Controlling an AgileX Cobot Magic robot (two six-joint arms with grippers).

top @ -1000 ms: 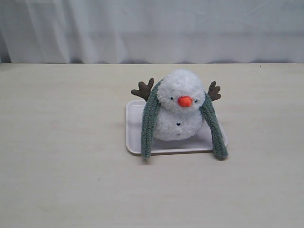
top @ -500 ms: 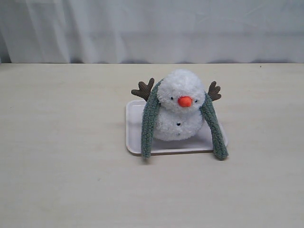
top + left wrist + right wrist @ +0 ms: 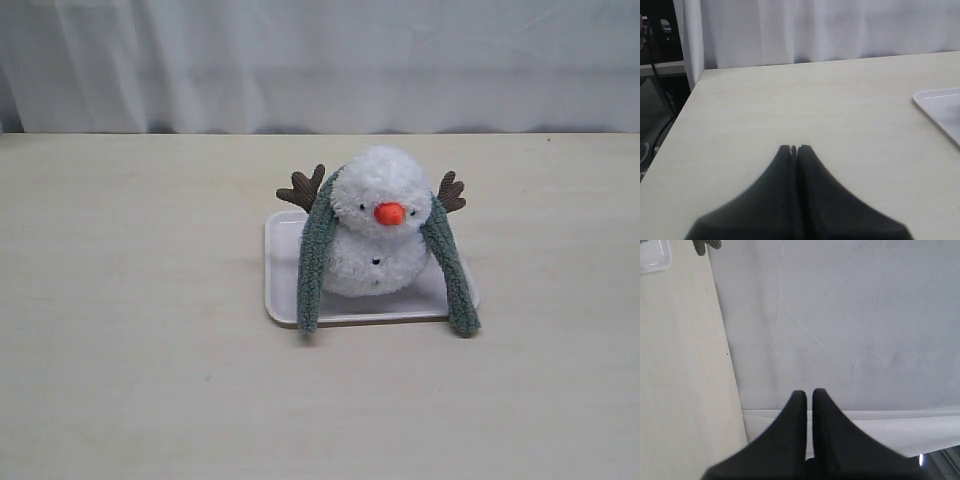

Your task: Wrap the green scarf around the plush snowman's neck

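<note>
Plush snowman (image 3: 368,262): fluffy white, two balls, orange nose, black eyes and buttons, brown twig arms; upright, facing camera, centre of frame.
Green scarf (image 3: 312,262): grey-green fleece strip, draped behind head, one end hanging down each side, splayed outward, not crossed in front.
Neck (image 3: 350,233): front crease bare, white.

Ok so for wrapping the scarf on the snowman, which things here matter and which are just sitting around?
Part of the job:
- green scarf, draped behind the head, both ends hanging in front
- plush snowman
- left gripper and right gripper, both shut, holding nothing

Just there:
- white tray under the snowman
- table
- white curtain
</note>
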